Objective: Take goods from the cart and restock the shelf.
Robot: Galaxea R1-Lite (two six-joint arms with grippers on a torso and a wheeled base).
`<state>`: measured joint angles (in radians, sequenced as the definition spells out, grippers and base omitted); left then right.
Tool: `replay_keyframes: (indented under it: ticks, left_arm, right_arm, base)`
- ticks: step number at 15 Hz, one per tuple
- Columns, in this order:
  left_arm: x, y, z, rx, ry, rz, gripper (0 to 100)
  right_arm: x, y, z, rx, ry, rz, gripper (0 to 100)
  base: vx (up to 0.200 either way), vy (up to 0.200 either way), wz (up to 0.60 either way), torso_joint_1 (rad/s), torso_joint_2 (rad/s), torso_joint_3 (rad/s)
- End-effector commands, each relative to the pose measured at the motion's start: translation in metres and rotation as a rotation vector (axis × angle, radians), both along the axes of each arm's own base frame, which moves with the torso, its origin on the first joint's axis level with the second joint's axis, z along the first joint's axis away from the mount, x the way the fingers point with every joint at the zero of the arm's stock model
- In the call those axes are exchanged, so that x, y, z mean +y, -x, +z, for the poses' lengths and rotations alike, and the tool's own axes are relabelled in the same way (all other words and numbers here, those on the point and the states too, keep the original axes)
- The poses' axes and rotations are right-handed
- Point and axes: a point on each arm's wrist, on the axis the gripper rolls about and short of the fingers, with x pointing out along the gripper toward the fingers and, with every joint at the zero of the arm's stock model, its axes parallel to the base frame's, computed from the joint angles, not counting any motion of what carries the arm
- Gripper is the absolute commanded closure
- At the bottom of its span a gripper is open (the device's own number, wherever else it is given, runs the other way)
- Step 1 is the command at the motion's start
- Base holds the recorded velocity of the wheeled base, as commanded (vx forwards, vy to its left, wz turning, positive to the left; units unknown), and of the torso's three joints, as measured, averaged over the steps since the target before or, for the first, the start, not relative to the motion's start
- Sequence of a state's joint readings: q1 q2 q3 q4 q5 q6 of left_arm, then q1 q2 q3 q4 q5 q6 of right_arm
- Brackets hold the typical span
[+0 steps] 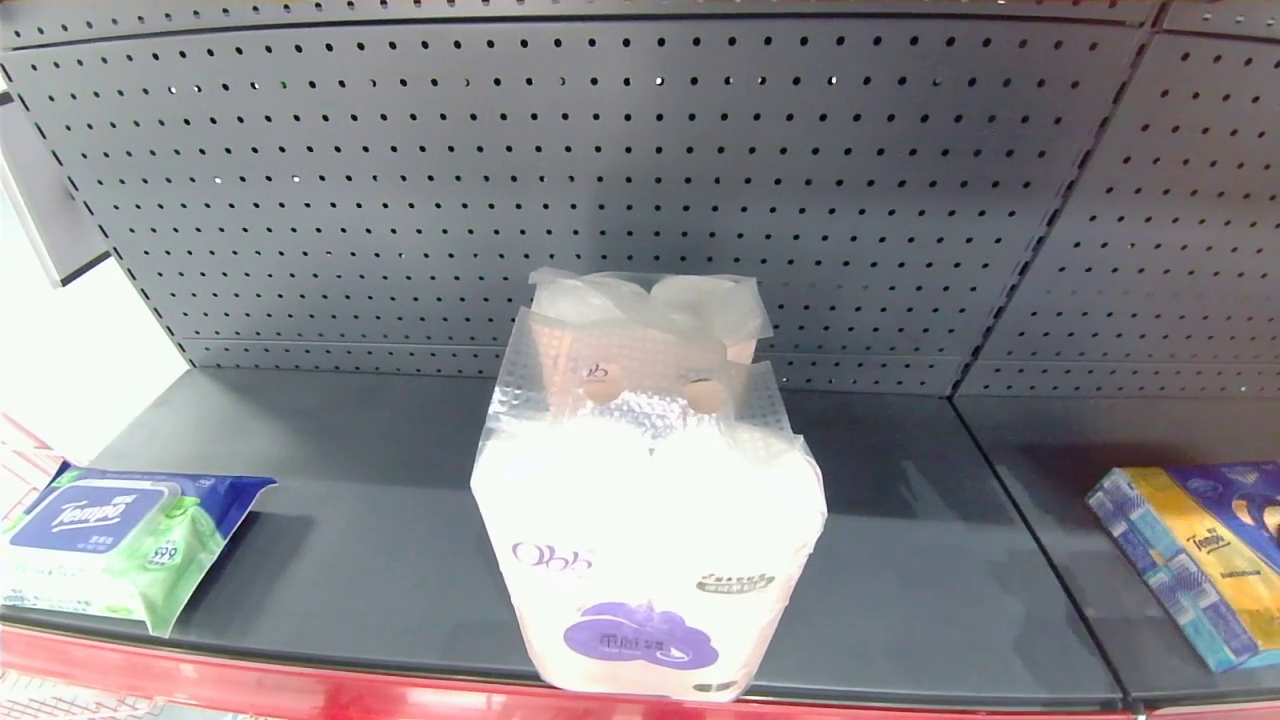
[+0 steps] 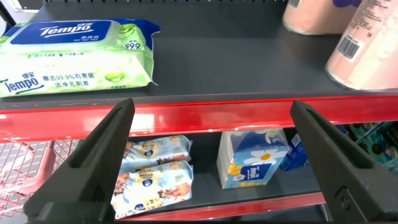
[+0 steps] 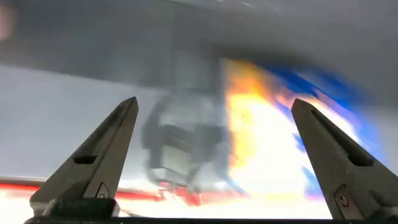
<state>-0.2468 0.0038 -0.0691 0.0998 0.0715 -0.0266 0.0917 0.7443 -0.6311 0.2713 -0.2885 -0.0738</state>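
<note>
On the shelf (image 1: 380, 520): four packs
One toilet roll pack (image 1: 650, 540) sits front-middle, another behind it, one wet wipes pack (image 1: 110, 545) left, one tissue pack (image 1: 1200, 560) right; left claw (image 2: 211, 104) and right claw (image 3: 214, 101) both spread wide, empty.

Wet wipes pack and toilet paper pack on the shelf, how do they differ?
The wet wipes pack lies flat and low; the toilet paper pack stands tall. The wet wipes pack is green with a blue label; the toilet paper pack is white with purple print. Both rest on the dark shelf near its front edge.
</note>
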Motion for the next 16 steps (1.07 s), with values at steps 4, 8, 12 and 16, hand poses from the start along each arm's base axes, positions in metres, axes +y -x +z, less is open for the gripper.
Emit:
replay_keyframes:
  ticks: [4,8,12,16]
  left_arm:
    - [0.000,0.000,0.000,0.003,0.001,-0.015,0]
    - [0.000,0.000,0.000,0.003,0.001,-0.016,0]
    - [0.000,0.000,0.000,0.003,0.001,-0.012,0]
    - [0.000,0.000,0.000,0.003,-0.003,-0.004,0]
  right_arm:
    - [0.001,0.036,-0.023,-0.015,0.046,0.234,0]
    - [0.015,-0.042,-0.022,0.113,-0.009,0.410,0]
    - [0.064,-0.079,-0.045,0.331,-0.042,0.605,0]
    - [0.102,-0.110,-0.042,0.398,-0.159,0.554,0]
  base:
    - [0.000,0.000,0.00,0.000,0.00,0.000]
    - [0.000,0.000,0.00,0.000,0.00,0.000]
    - [0.000,0.000,0.00,0.000,0.00,0.000]
    - [0.000,0.000,0.00,0.000,0.00,0.000]
